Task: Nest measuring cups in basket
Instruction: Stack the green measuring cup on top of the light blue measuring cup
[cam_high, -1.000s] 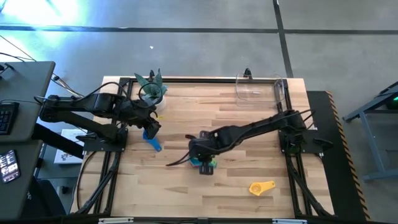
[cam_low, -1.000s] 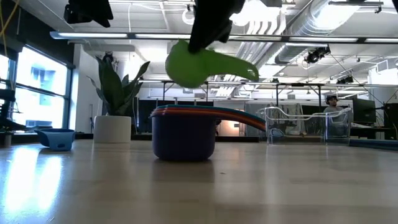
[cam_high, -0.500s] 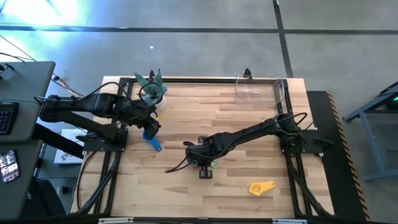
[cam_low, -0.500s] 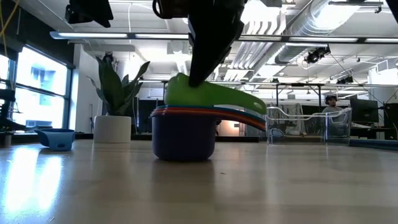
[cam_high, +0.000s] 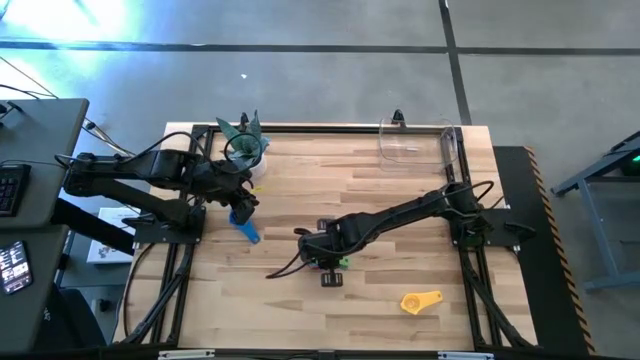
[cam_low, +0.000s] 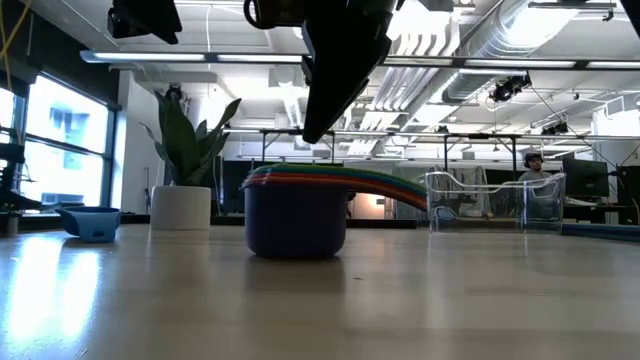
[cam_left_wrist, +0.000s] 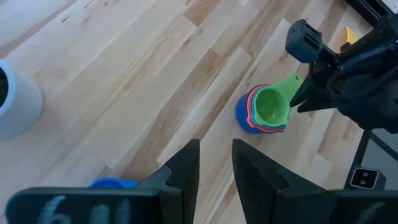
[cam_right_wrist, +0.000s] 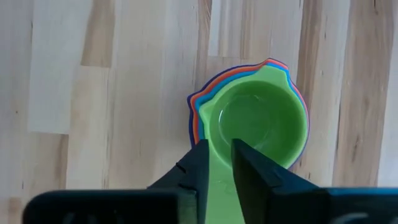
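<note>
Near the middle of the table (cam_high: 400, 195), my right gripper (cam_right_wrist: 216, 163) sits over a nested stack of measuring cups (cam_low: 296, 212), its two fingers (cam_right_wrist: 198, 160) slightly apart just above the green cup (cam_right_wrist: 261, 124). That green cup rests in the top of the stack, above blue and orange rims and the purple cup at the bottom. My left gripper (cam_left_wrist: 216, 163) hangs near the white plant pot (cam_high: 246, 152), fingers slightly apart and empty, above a blue cup (cam_high: 244, 226). The yellow cup (cam_high: 420, 300) lies alone toward the front edge. The clear basket (cam_high: 415, 141) stands at the far edge, well apart from the stack
</note>
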